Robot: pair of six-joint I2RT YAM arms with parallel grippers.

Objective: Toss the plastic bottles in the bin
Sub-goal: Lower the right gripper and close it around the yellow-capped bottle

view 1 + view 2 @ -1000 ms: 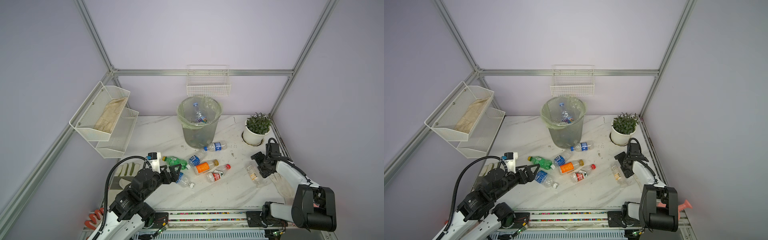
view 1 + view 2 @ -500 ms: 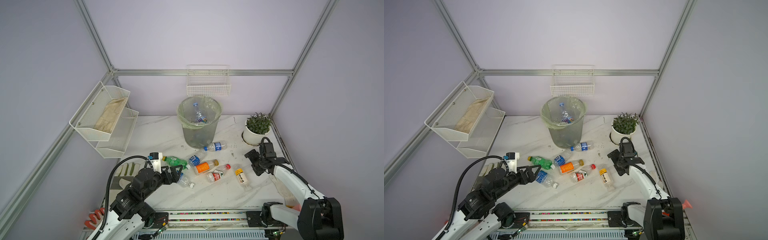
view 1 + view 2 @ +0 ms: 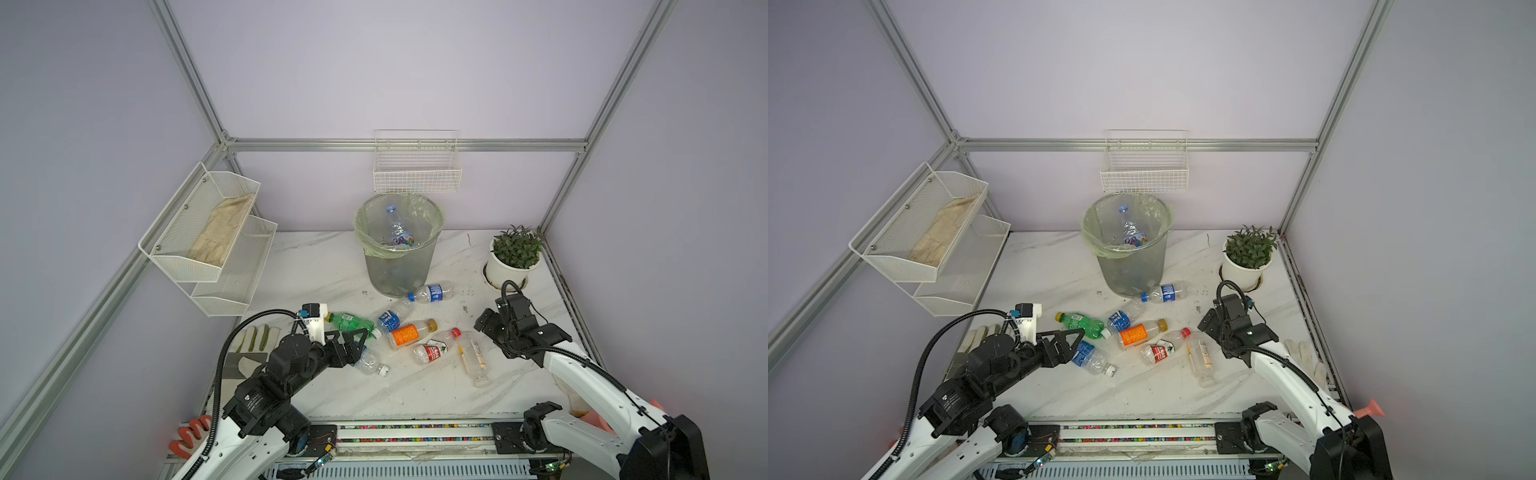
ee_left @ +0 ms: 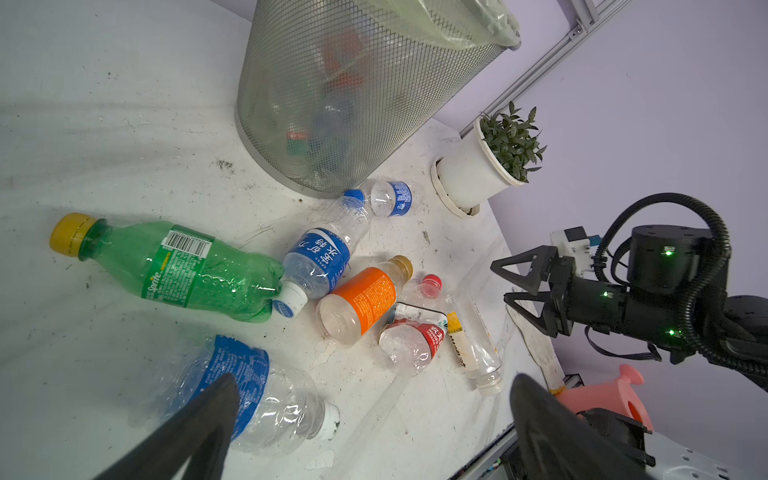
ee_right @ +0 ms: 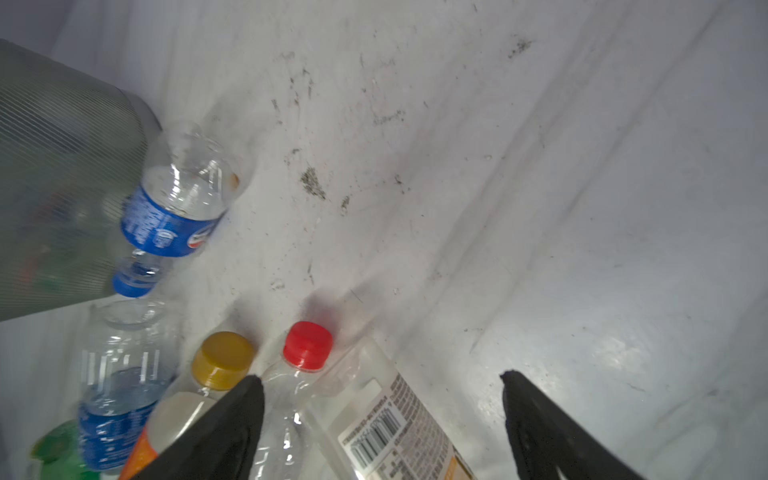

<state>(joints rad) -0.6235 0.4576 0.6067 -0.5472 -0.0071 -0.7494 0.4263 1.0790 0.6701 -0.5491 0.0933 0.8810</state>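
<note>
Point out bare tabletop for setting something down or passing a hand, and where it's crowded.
Bare: back-left, between the mesh shelf and the bin; the gap between the bin and the potted plant; the front strip between the bottles and the rail. Crowded: in front of the bin, where the bottles lie close together.

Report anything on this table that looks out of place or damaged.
Seven plastic bottles lie on their sides in front of the bin. The blue-label bottle by the left gripper looks crumpled, and dark grit dots the table.
</note>
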